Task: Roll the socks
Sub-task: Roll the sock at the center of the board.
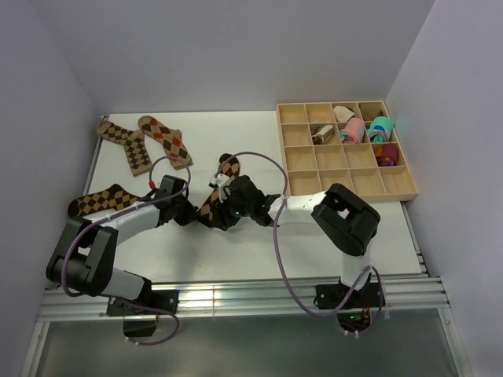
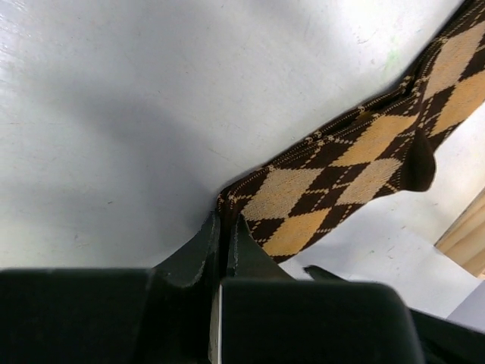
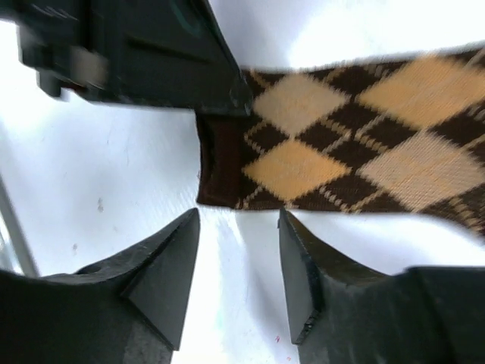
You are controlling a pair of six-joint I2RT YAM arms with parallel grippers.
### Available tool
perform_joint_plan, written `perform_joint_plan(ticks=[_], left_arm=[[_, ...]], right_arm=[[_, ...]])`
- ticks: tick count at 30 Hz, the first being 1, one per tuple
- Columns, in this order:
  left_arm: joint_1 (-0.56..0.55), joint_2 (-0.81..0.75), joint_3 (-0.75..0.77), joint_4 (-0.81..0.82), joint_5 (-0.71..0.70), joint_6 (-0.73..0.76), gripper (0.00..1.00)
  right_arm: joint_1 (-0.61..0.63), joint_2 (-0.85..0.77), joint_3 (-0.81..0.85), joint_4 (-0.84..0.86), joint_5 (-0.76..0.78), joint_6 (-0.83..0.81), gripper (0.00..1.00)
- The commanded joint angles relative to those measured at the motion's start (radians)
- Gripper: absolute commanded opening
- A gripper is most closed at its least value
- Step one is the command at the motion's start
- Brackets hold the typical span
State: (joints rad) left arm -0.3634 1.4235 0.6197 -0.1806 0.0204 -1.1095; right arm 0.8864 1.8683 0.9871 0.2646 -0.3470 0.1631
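Note:
A brown-and-tan argyle sock (image 1: 229, 167) lies stretched on the white table between my two grippers. My left gripper (image 2: 224, 220) is shut on the corner of its dark cuff (image 2: 250, 199); in the top view it sits at the sock's near end (image 1: 198, 214). My right gripper (image 3: 238, 220) is open, with its fingertips just short of the cuff edge (image 3: 220, 178) and nothing between them. The left gripper's fingers (image 3: 189, 68) show pinching the cuff corner in the right wrist view. Three more argyle socks lie flat at the left (image 1: 126, 143) (image 1: 165, 140) (image 1: 102, 200).
A wooden compartment tray (image 1: 346, 184) stands at the right, holding pink and teal rolled bundles (image 1: 351, 129) (image 1: 381, 126) and a small brown-and-cream bundle (image 1: 322, 135). Purple cables loop over both arms. White walls close in the table at the back and sides.

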Motion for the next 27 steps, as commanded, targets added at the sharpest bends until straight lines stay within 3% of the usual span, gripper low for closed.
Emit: perform_joint_plan(ticks=[1, 6, 20, 23, 27], left_arm=[[0.003, 0.02, 0.057, -0.057, -0.016, 0.04, 0.0], [0.003, 0.041, 0.1, -0.102, -0.016, 0.062, 0.0], [0.003, 0.071, 0.115, -0.103, 0.006, 0.082, 0.0], [0.003, 0.069, 0.117, -0.106, 0.003, 0.082, 0.0], [0.003, 0.072, 0.118, -0.103, 0.009, 0.082, 0.0]], right_arm=[[0.052, -0.069, -0.021, 0.087, 0.138, -0.105, 0.55], [0.117, -0.057, 0.007, 0.093, 0.261, -0.196, 0.61], [0.238, 0.068, 0.079, 0.104, 0.468, -0.318, 0.61], [0.24, 0.081, 0.09, 0.107, 0.483, -0.323, 0.56], [0.24, 0.094, 0.105, 0.107, 0.511, -0.326, 0.4]])
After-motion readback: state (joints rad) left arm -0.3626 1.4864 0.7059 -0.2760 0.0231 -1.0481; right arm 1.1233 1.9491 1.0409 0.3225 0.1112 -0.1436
